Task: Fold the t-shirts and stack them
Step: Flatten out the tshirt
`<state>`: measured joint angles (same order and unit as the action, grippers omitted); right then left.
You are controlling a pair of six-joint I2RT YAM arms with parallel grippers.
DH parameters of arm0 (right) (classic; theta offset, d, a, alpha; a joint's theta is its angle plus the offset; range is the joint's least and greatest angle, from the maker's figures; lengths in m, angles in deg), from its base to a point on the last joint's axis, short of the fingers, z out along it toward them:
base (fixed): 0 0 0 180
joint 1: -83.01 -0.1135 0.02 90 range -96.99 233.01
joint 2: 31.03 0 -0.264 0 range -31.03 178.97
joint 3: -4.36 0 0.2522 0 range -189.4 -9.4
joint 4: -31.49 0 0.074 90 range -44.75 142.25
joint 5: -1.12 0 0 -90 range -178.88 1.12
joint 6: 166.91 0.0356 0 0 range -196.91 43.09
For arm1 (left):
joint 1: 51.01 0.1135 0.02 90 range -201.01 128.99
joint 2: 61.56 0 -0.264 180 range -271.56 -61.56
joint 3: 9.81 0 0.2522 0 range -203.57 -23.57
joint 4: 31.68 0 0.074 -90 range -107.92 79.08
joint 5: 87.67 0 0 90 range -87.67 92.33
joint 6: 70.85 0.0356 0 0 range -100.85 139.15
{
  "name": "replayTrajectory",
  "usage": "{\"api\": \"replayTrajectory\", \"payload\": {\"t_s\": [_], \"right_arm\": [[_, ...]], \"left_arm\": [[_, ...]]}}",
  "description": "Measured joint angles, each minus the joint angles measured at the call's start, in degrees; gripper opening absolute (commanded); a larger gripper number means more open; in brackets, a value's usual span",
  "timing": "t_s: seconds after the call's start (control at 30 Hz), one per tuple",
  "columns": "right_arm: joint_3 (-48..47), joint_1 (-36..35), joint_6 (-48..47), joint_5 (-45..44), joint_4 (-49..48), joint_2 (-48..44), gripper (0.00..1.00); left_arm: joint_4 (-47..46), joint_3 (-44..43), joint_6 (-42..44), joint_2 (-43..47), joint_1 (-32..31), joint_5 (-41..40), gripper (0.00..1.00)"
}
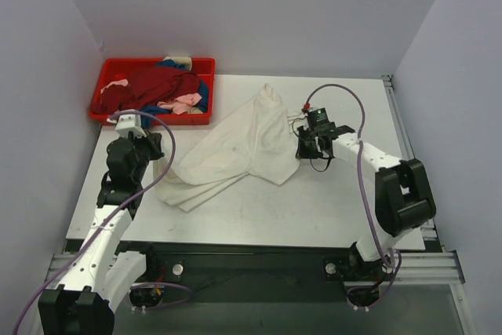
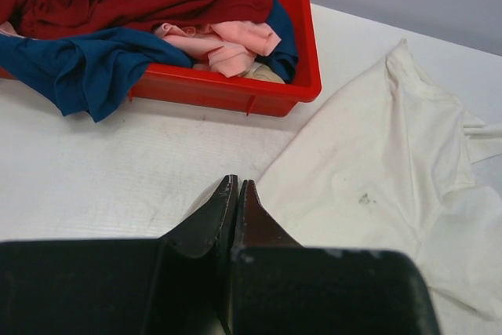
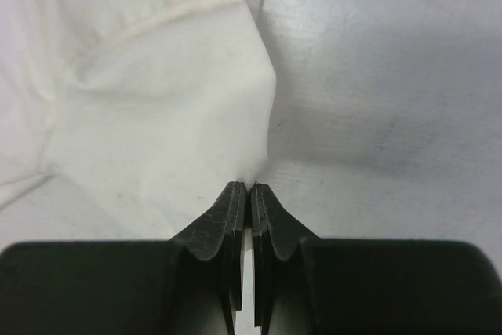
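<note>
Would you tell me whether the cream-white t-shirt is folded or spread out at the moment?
Loosely doubled over, not neatly folded: the cream-white t-shirt lies rumpled and only partly on the table, layers overlapping.

The tabletop (image 1: 329, 209) is a pale, off-white slab, faintly scuffed and marked in places. A red plastic tray (image 1: 153, 119) sits on it at the far left corner. From the left wrist view, a blue t-shirt (image 2: 82, 76) spills over the tray's near wall, and its loose end droops down to the tabletop just in front of the tray. The cream-white t-shirt (image 1: 235, 151) lies only partly on the surface, its left end held up in my left gripper; it is rumpled and spread on a slant from the far middle down toward the near left, where its edges pile in loose layers. Its upper edge lies just beside the tray's right corner; whether they touch, I cannot tell.
</note>
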<state>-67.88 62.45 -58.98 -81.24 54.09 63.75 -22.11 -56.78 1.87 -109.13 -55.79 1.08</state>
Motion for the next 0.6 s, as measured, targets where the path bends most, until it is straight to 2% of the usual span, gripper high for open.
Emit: {"api": "replayTrajectory", "payload": {"t_s": [0.2,0.33,0.6], "right_arm": [[-5.92,3.34,0.46,1.92,1.01,-14.14,0.0],[-11.02,4.02,0.39,1.57,1.53,-24.52,0.0],[-25.35,4.02,-2.21,0.5,6.78,-41.46,0.0]], "left_arm": [[0.28,-1.2,0.11,-4.11,0.02,0.22,0.0],[1.38,-6.34,-0.11,-5.35,0.09,1.33,0.0],[1.53,-18.32,-1.75,-0.24,0.17,3.37,0.0]]}}
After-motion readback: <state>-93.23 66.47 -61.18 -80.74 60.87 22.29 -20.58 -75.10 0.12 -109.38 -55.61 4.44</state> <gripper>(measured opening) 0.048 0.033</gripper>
